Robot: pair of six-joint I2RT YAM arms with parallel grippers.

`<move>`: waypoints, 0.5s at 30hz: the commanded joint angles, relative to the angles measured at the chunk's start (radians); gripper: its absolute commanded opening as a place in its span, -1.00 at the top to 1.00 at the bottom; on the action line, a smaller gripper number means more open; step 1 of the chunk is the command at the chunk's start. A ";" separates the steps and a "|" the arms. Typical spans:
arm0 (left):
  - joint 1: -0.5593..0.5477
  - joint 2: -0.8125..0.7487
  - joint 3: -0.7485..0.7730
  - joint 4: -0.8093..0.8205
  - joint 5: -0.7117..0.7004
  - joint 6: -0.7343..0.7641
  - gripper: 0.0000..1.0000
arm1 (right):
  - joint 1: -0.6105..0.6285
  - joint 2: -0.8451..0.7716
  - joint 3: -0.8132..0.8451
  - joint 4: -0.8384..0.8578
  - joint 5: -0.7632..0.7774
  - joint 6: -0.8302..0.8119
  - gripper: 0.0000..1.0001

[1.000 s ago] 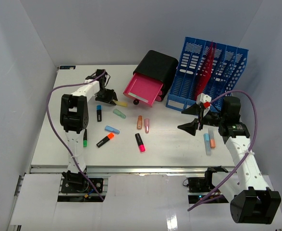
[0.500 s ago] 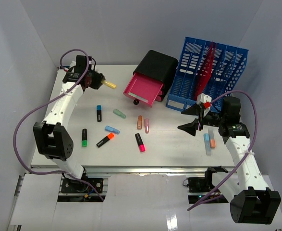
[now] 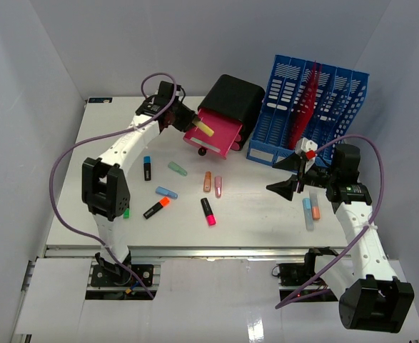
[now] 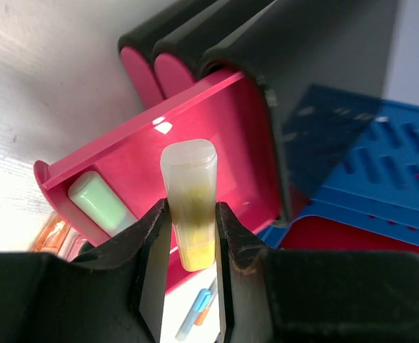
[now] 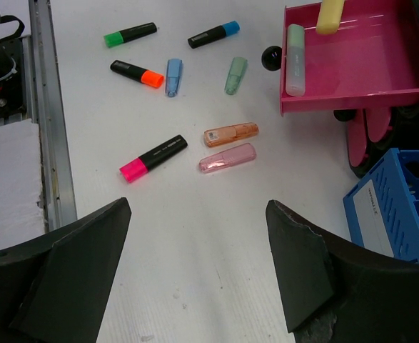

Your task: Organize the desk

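Observation:
On the white desk (image 3: 252, 214) my left gripper (image 3: 195, 126) is shut on a yellow highlighter (image 4: 189, 193), held just above the open pink drawer (image 3: 215, 137) of a black drawer unit (image 3: 232, 98). A pale green highlighter (image 4: 98, 201) lies inside that drawer. My right gripper (image 3: 281, 176) hovers open over the desk's right side with nothing between its fingers. Loose highlighters lie mid-desk: a pink-and-black one (image 5: 154, 157), a clear pink one (image 5: 227, 157), a clear orange one (image 5: 230, 133), a pale blue one (image 5: 173, 76) and an orange-and-black one (image 5: 136, 73).
A blue file rack (image 3: 309, 111) with a red divider stands at the back right. Two pale highlighters (image 3: 310, 209) lie beside my right arm. A blue-and-black highlighter (image 3: 147, 168) and a green one (image 3: 125, 211) lie by the left arm. Grey walls enclose the desk.
The left arm swung from the desk's back left over to the pink drawer, carrying the yellow highlighter. The right arm has hardly moved.

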 commanded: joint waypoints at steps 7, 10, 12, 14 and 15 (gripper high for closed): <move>-0.045 0.103 0.132 -0.003 0.024 -0.047 0.53 | -0.009 -0.006 -0.013 0.039 -0.041 0.013 -0.66; -0.047 0.109 0.142 -0.001 0.032 -0.048 0.23 | -0.010 -0.006 -0.014 0.038 -0.041 0.013 -0.66; -0.047 0.105 0.147 0.002 0.037 -0.046 0.13 | -0.011 -0.004 -0.014 0.037 -0.042 0.013 -0.66; -0.048 0.100 0.150 0.009 0.040 -0.044 0.00 | -0.011 -0.005 -0.015 0.039 -0.044 0.013 -0.66; -0.048 0.095 0.150 0.015 0.042 -0.042 -0.05 | -0.011 -0.005 -0.016 0.039 -0.045 0.013 -0.66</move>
